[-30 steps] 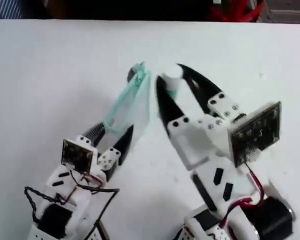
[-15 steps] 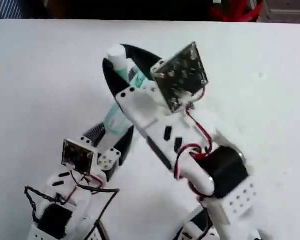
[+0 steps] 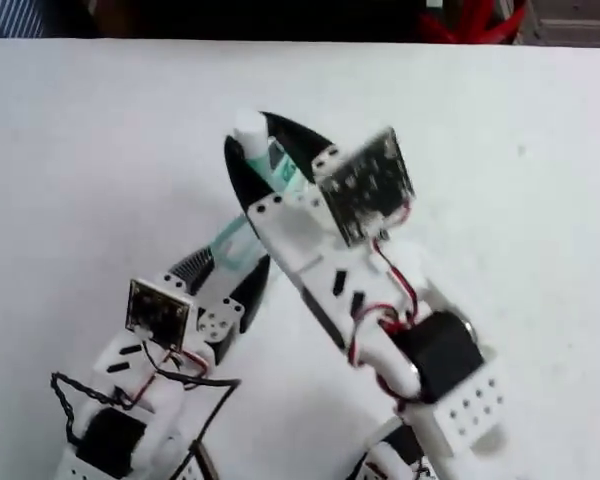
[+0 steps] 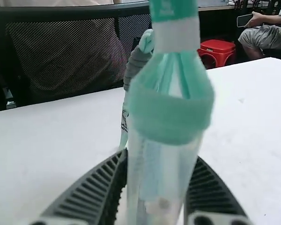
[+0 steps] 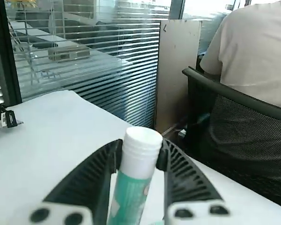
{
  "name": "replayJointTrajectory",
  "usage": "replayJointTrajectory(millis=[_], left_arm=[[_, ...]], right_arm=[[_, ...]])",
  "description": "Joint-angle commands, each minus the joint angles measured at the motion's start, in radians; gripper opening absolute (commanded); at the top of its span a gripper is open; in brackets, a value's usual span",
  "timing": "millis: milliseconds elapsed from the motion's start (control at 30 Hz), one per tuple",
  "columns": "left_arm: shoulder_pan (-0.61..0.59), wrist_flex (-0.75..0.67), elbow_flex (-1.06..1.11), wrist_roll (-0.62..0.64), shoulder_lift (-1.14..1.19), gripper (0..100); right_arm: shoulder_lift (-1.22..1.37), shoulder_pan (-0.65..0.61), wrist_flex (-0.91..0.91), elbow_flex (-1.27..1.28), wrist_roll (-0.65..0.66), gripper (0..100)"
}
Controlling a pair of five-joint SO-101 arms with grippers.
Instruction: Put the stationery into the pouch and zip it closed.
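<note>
Right gripper [image 3: 252, 128]: jaws pinched on a glue stick [image 3: 270, 155], contact on both sides of the white cap. Right wrist view confirms this. The ribbed fingers [image 5: 98, 173] of the gripper [image 5: 139, 149] press against the white cap of the stick [image 5: 132, 183], and the teal body shows below the fingertips.

In the high view the stick lies slanted, cap pointing toward the far side of the table [image 3: 100, 150], with its lower part hidden under the right arm's wrist. The right arm reaches diagonally across toward the left arm and covers most of the space above it.

Left gripper [image 3: 225, 263]: jaws closed on the pouch [image 3: 230, 243]. Left wrist view shows the gripper [image 4: 159, 160] with one ribbed finger on each side of the clear pouch [image 4: 166, 117], holding its lower end. The pouch stands upright, off the table surface [image 4: 47, 140].

Pouch details: transparent walls, a broad teal band around the upper part, teal strips running down inside. A grey piece [image 4: 136, 61] sits at the upper edge beside the band.

Directly above the band, a white-and-teal cylinder [image 4: 174, 28] lines up with the top of the pouch. It touches or nearly touches the mouth; cannot tell whether any of it is inside.

Background: black mesh chair [image 4: 65, 51] beyond the table edge, red stool [image 4: 222, 49] on the floor.
</note>
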Motion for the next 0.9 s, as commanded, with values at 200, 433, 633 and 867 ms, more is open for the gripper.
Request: replayJointTrajectory(millis=[200,433,633,867], left_arm=[[0.002,-0.002,-0.006,0.012,0.015,19],[0.002,-0.002,-0.006,0.012,0.015,19],[0.008,-0.002,-0.006,0.014,0.013,19],[0.010,0.063,-0.057,0.020,0.015,23]], right_arm=[[-0.074,0.005,-0.004,0.026,-0.011,1.8],[0.093,0.010,-0.122,0.015,-0.003,1.8],[0.193,0.042,-0.202,-0.034,-0.005,1.7],[0.271,0.045,-0.203,-0.132,-0.009,1.7]])
